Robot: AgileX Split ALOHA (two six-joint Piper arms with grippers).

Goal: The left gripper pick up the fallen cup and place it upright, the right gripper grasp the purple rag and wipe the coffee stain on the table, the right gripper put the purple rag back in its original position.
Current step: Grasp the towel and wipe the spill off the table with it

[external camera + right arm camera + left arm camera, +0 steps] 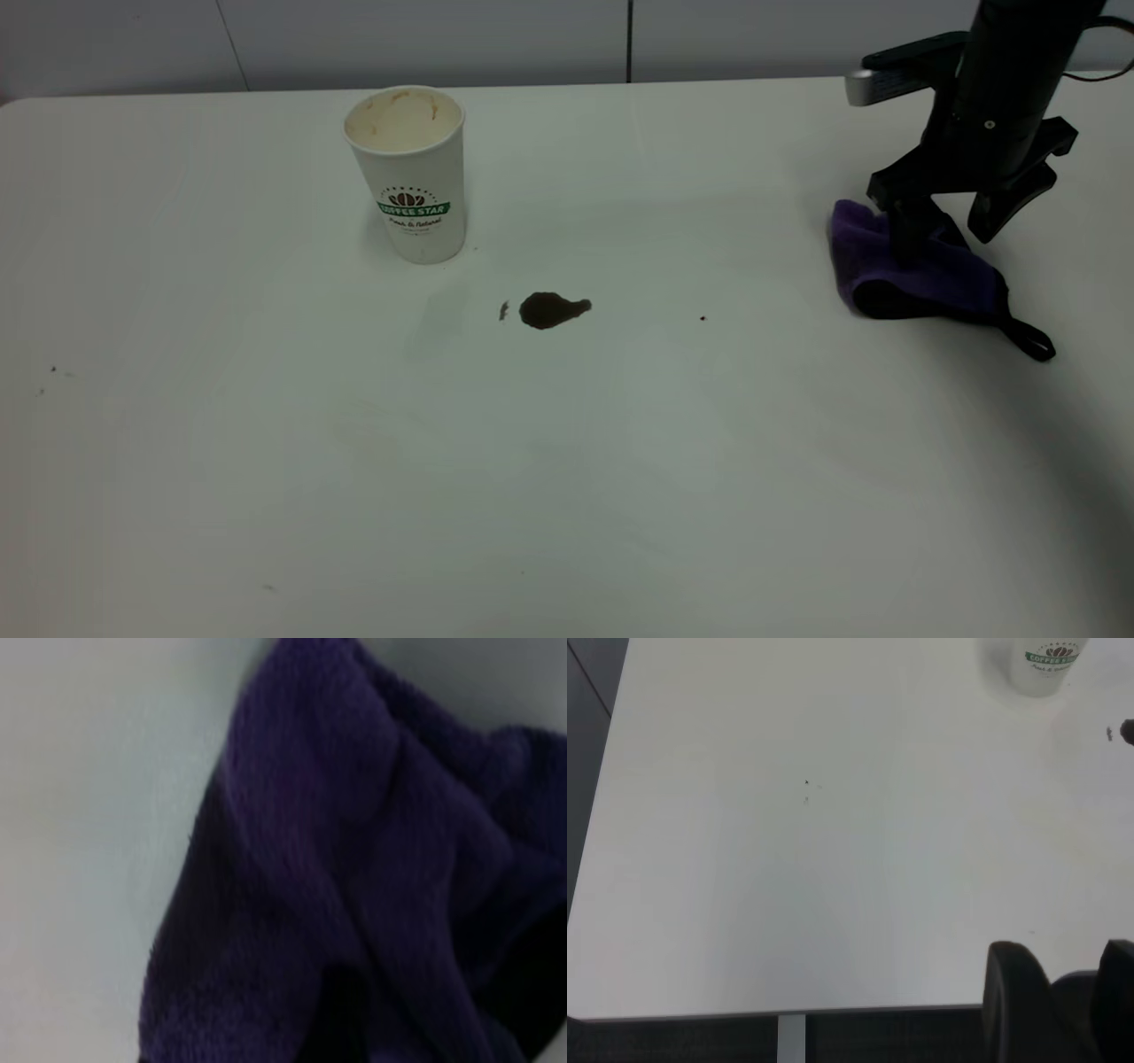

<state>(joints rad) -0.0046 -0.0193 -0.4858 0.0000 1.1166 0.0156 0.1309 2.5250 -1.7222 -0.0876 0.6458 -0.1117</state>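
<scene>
Lying nearest on the white table [266, 461], the coffee stain [549, 309] is a dark blot with a tiny speck at its side, unwiped. Just behind it the cup [409, 173] stands upright. Far right, the right gripper [948, 237] is spread wide over the purple rag [921, 270], one finger pressing into the cloth; the left gripper [1059, 992] sits off the table's edge, its grip state unclear.
</scene>
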